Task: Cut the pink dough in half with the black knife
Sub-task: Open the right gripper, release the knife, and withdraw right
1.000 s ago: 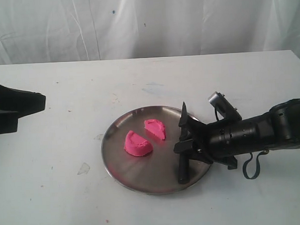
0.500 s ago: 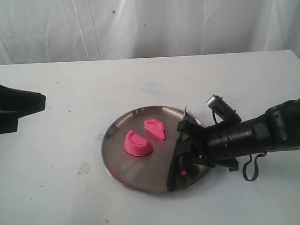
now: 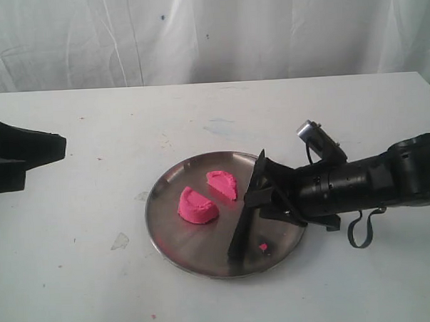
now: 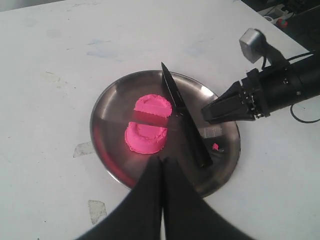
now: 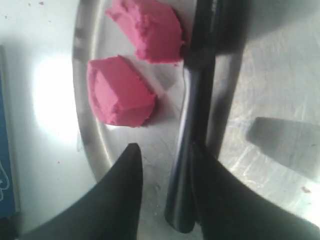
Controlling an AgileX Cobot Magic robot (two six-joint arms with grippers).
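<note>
The pink dough lies in two half-round pieces on the steel plate; both halves also show in the left wrist view. The black knife lies slanted on the plate just right of the dough, blade pointing away. My right gripper is part open and clear of it. In the right wrist view the knife lies beyond the fingers, touching neither. My left gripper is shut and empty, hovering off the plate's left side.
A tiny pink crumb sits on the plate near the knife's handle end. Bits of clear tape mark the white table left of the plate. A white curtain hangs behind the table.
The knife was held up on edge in the right gripper; it has tipped down onto the plate and the jaws have parted. The left arm has not moved.
</note>
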